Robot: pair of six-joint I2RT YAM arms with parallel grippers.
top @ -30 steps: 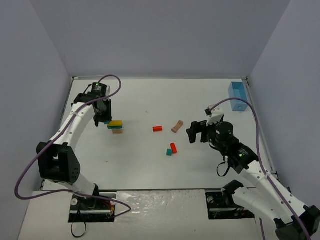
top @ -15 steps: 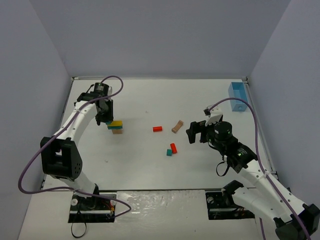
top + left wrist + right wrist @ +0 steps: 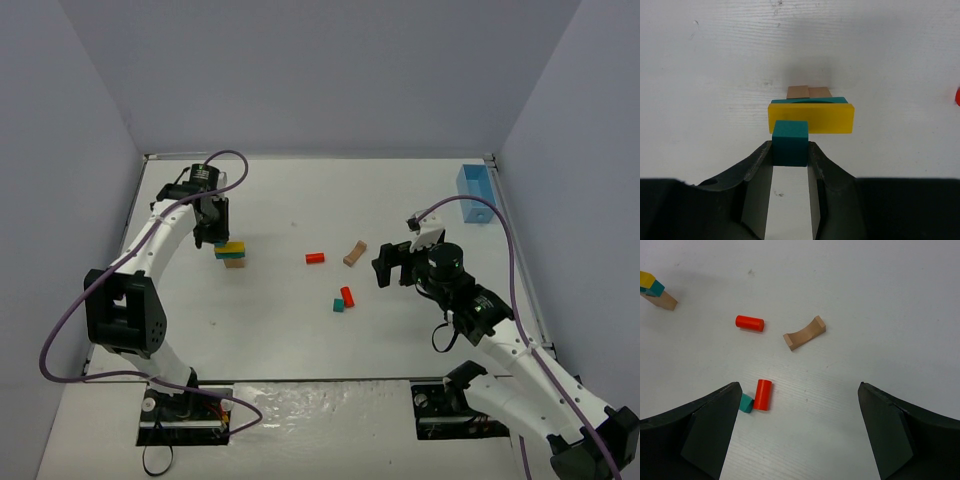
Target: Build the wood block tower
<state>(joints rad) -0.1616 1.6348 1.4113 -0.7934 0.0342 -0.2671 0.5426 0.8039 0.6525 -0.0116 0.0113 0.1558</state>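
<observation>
A white table (image 3: 300,330) is sitting inside pale grey-lilac walls (image 3: 330,70), with the two arms reaching out from its near edge. The half-built tower (image 3: 233,254) is standing at about ten o'clock from the middle of the table, and the left claw (image 3: 212,235) is hanging right at its far left side, covering whatever it is carrying in the overhead view. The left wrist view is showing it: the left claw (image 3: 790,150) is pinching a teal cube (image 3: 790,142) between nearly closed fingers, just in front of the yellow block (image 3: 812,119), though whether cube and block are touching cannot be told. Under the yellow block a teal piece (image 3: 810,100) is showing only as a thin edge, and the tan base (image 3: 809,92) is mostly hidden. A red shape (image 3: 958,96) is being cut off by the right edge of that view. The right claw (image 3: 393,268) is hovering at three o'clock, its fingers spread wide and holding nothing. In its own view the right claw (image 3: 798,387) is framing the loose pieces, while the tower (image 3: 655,290) is being clipped by the top left corner. One red cylinder (image 3: 315,257) is lying near the centre, a tan arch (image 3: 354,252) just to its right, and a second red cylinder (image 3: 347,296) at about five o'clock is touching a small teal block (image 3: 339,305), which the left finger is partly hiding in the right wrist view. A blue bin (image 3: 474,193) is standing at two o'clock by the far right corner, and purple cables (image 3: 60,330) are looping over both arms.
</observation>
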